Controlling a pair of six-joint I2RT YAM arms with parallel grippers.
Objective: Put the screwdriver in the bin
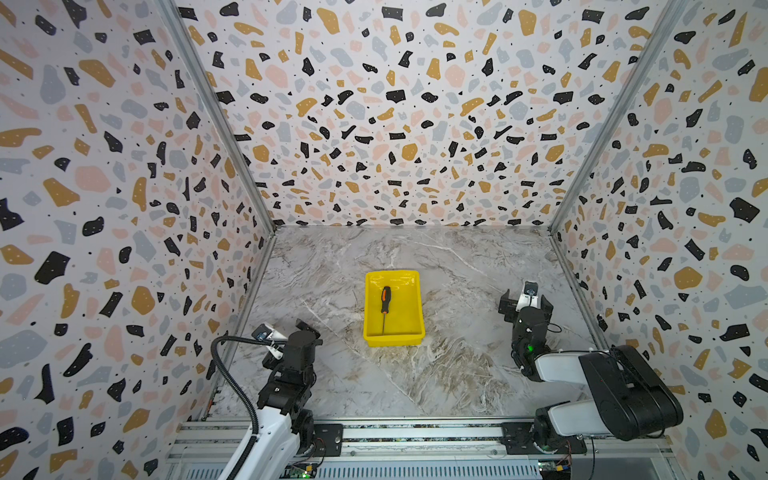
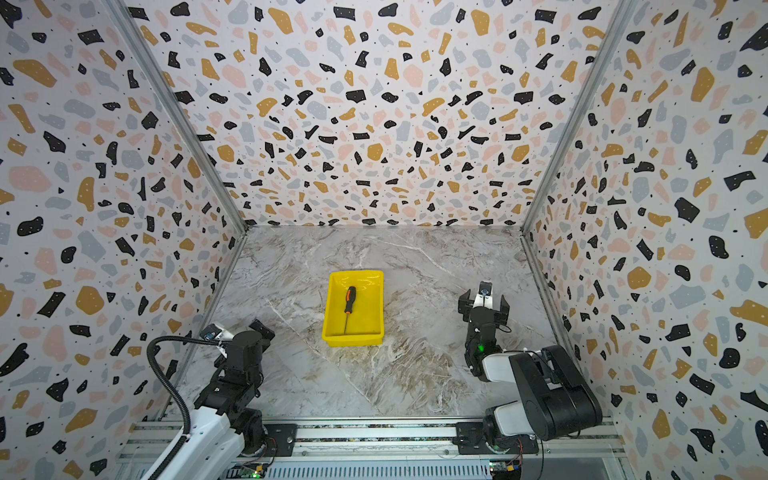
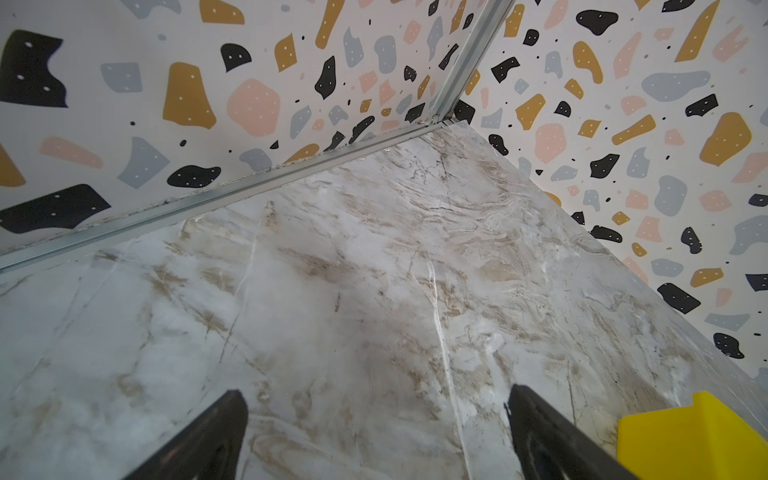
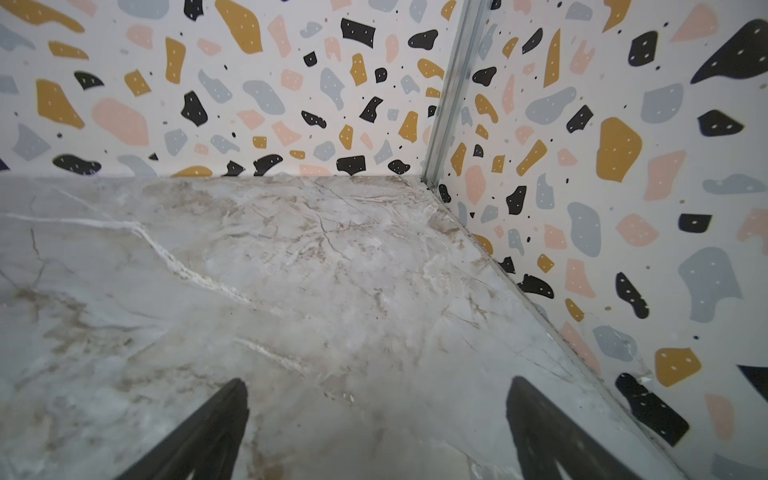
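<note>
In both top views the screwdriver point(image 1: 385, 305) point(image 2: 349, 305), orange-and-black handle away from me and thin shaft toward me, lies inside the yellow bin point(image 1: 394, 340) point(image 2: 352, 340) at the middle of the marble table. My left gripper point(image 3: 376, 390) stands open over bare marble, near the table's front left, apart from the bin. One corner of the bin point(image 3: 690, 440) shows beside it in the left wrist view. My right gripper point(image 4: 378, 380) is open and empty, out to the right of the bin point(image 1: 524, 307).
Terrazzo-patterned walls enclose the table on the left, back and right, with metal corner posts point(image 1: 266, 216). An aluminium rail point(image 1: 415, 432) carrying both arm bases runs along the front edge. A black cable point(image 1: 232, 374) loops beside the left arm.
</note>
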